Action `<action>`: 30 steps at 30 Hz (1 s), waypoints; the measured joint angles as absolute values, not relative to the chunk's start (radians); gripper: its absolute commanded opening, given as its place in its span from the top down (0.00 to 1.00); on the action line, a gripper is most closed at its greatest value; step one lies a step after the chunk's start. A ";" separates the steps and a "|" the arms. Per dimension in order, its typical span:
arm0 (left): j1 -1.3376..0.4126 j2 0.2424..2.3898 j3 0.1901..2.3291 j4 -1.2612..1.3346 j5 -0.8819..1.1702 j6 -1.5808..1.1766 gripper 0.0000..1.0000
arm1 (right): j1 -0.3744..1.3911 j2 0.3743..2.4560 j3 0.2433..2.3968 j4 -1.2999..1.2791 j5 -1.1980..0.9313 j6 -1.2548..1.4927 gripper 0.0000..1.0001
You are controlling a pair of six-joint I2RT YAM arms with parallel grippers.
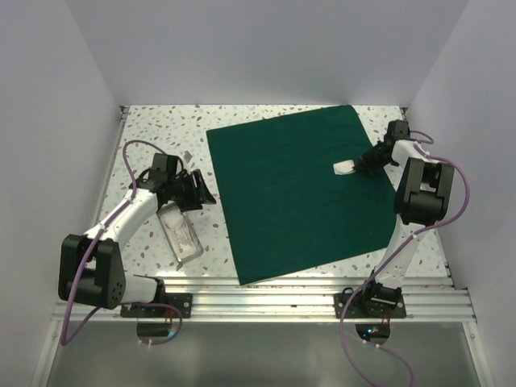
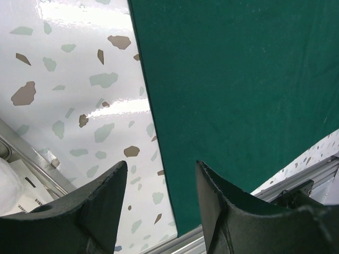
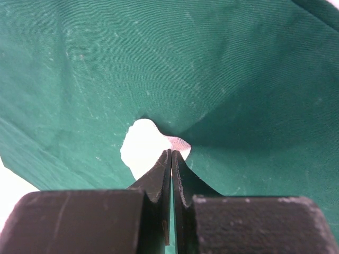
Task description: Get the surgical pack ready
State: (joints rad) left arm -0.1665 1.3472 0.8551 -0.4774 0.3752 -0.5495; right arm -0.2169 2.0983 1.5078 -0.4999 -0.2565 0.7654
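Surgical pack, i.e. the dark green matte cloth sheet (image 1: 290, 193), lies spread flat mid-table, slightly skewed, near corner by the rail. It is laid open, prob. as a base to receive items before wrapping. On its right part sits a small white gauze-like pad (image 1: 344, 168). The right gripper (image 1: 359, 165) is clenched w/ tips nipping the pad's edge, cloth puckered around them. Left gripper (image 1: 197, 189) stands released, empty, just off the cloth's left edge above an open tray of white items on the speckled white table (image 1: 153, 129), likely next to be loaded.
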 measured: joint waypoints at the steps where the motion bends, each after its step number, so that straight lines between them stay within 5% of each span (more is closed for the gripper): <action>1: -0.167 1.348 0.855 -0.477 0.376 -0.550 0.42 | -0.217 2.098 1.506 -0.500 -0.257 0.765 1.00; 7: -0.167 1.360 0.855 -0.475 0.382 -0.550 0.42 | -0.217 2.098 1.502 -0.503 -0.257 0.762 0.99; 11: -0.167 1.363 0.855 -0.470 0.387 -0.550 0.42 | -0.217 2.098 1.502 -0.515 -0.257 0.750 0.80; 17: -0.167 1.371 0.855 -0.464 0.390 -0.550 0.42 | -0.217 2.098 1.502 -0.542 -0.255 0.719 0.69; 30: -0.167 1.371 0.855 -0.462 0.390 -0.550 0.42 | -0.216 2.101 1.523 -0.552 -0.253 0.699 0.70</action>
